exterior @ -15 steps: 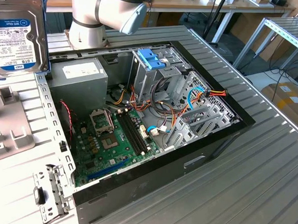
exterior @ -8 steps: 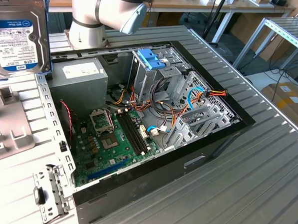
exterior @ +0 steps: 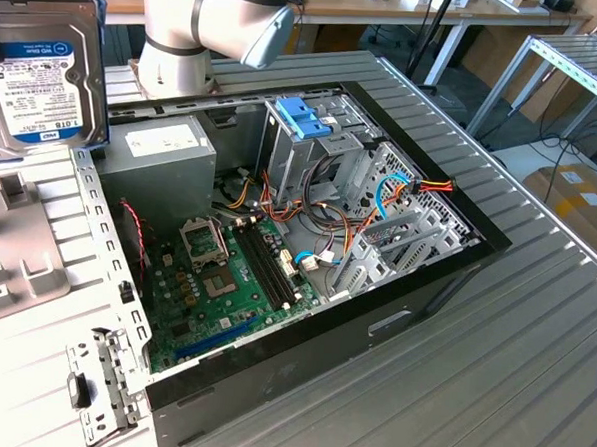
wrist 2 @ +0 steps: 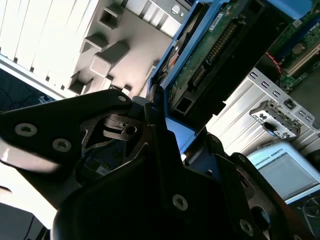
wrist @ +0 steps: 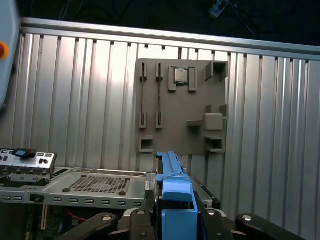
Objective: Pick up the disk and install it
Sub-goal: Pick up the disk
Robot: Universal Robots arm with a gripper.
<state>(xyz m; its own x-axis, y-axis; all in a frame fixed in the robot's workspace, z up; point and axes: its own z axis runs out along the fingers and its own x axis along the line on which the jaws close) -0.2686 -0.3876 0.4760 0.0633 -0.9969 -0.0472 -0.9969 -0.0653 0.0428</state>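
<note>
Disk (exterior: pixel 46 70) aloft at the exterior view's left, white label facing out, well apart from the open computer case (exterior: pixel 308 234), up over the surface (exterior: pixel 30 370) near the grey fixture plate (exterior: pixel 6 258). Clamped edge-on between the fingers (wrist: pixel 145 222) in the first wrist view, closed tight on the blue trim (wrist: pixel 172 192). Green circuit board (wrist 2: pixel 192 67) and connector row bare in the second wrist view. Likely dense and heavy for its size, rigid metal, no give, smooth enough to slip under a light squeeze. Delicate inside, so no knocks against the case walls. Best held across the long side edges, on that trim, well off the bare board and connectors. Lifted, and not yet in the drive cage (exterior: pixel 282 158).
</note>
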